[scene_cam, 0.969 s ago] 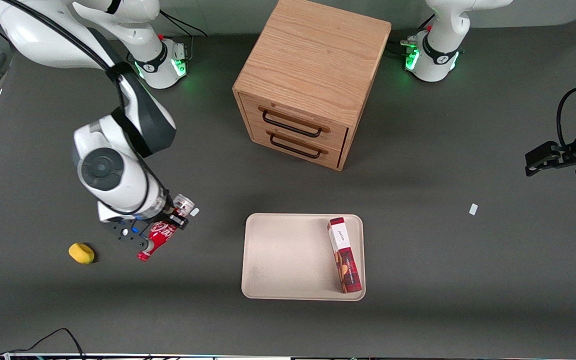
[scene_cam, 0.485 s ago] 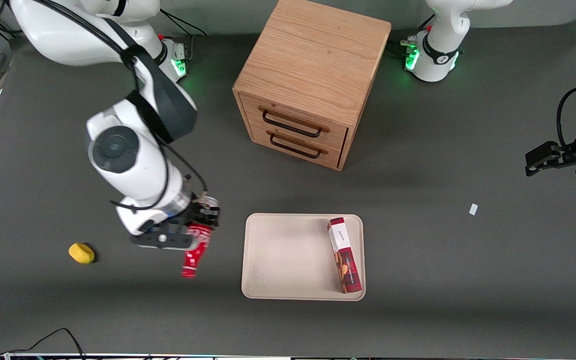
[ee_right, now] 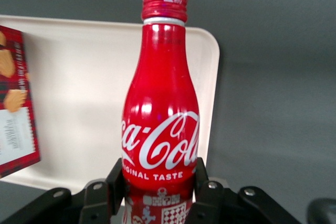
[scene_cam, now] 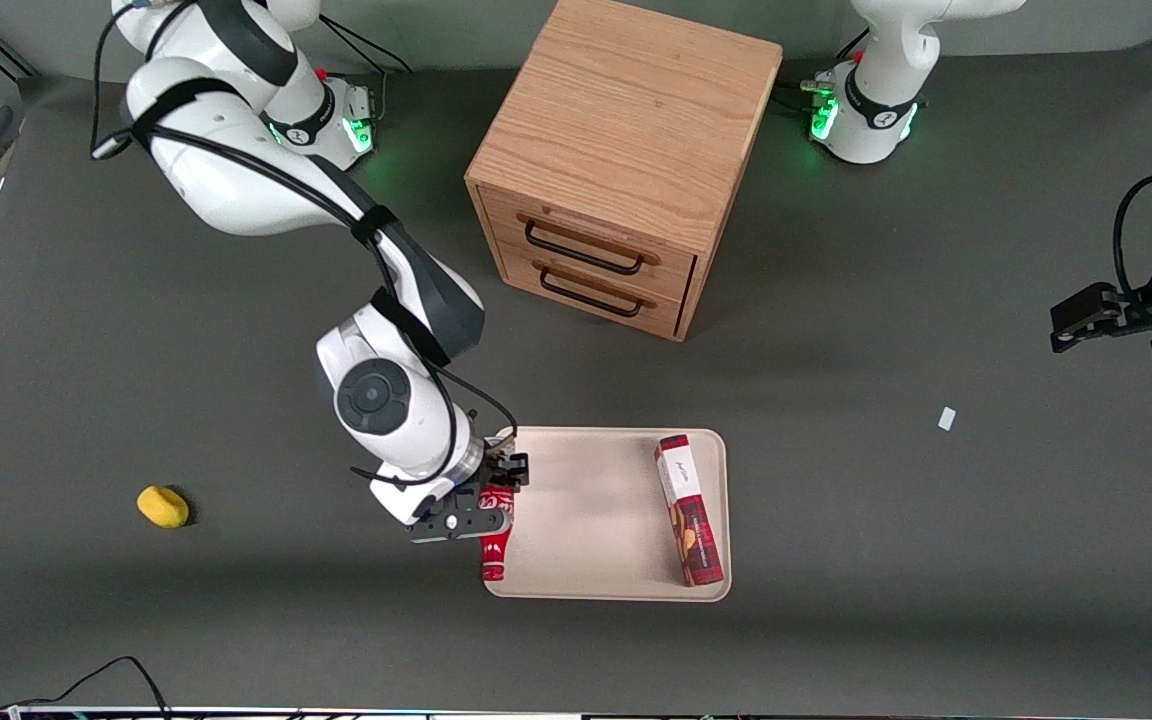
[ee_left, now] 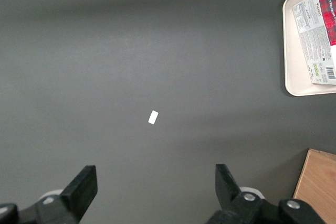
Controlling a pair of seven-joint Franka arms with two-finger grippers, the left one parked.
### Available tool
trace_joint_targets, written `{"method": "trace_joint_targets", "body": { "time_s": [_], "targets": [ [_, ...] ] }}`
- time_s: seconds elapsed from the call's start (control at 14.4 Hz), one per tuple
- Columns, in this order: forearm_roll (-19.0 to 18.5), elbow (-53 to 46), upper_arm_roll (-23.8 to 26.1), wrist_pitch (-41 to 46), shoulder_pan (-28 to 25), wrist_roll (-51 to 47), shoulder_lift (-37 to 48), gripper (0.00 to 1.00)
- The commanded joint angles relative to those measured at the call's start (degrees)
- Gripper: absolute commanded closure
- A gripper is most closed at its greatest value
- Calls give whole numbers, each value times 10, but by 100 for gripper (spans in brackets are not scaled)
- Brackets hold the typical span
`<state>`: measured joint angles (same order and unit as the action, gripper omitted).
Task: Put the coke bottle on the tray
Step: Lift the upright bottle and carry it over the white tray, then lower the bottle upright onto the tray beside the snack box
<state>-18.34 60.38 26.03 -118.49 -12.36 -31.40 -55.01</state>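
Coke bottle [ee_right: 160,108] in tool [scene_cam: 489,497] — over tray [scene_cam: 586,585] edge

There was 1 red coke bottle [scene_cam: 494,553] held by 1 gripper [scene_cam: 487,497], 1 cream tray [scene_cam: 576,520], 1 red-and-white biscuit box [scene_cam: 689,510], 1 wooden two-drawer cabinet [scene_cam: 626,160], 1 yellow lump [scene_cam: 163,506], and 1 small white scrap [scene_cam: 947,419].
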Motion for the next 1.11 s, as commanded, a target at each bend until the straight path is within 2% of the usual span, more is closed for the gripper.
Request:
{"method": "trace_joint_targets", "body": {
  "time_s": [0.0, 0.14, 0.21, 0.28, 0.48, 0.62, 0.69, 0.76, 0.83, 1.04],
  "targets": [
    [1, -35, -6, -12, -16, 0, -37, 100],
    [0, -33, -8, -39, -17, -16, -61, 100],
    [-1, -33, -13, -48, -21, -19, -69, 98],
    [0, -33, -29, -55, -31, -22, -71, 91],
    [0, -32, -48, -77, -42, -23, -82, 88],
    [-1, -32, -49, -83, -43, -25, -86, 82],
    [-2, -29, -51, -87, -43, -24, -87, 67],
    [-3, -25, -60, -96, -45, -25, -86, 24],
    [-3, -17, -70, -110, -51, -25, -86, 11],
    [-5, 9, -85, -160, -53, -24, -86, 0]
  ]
}}
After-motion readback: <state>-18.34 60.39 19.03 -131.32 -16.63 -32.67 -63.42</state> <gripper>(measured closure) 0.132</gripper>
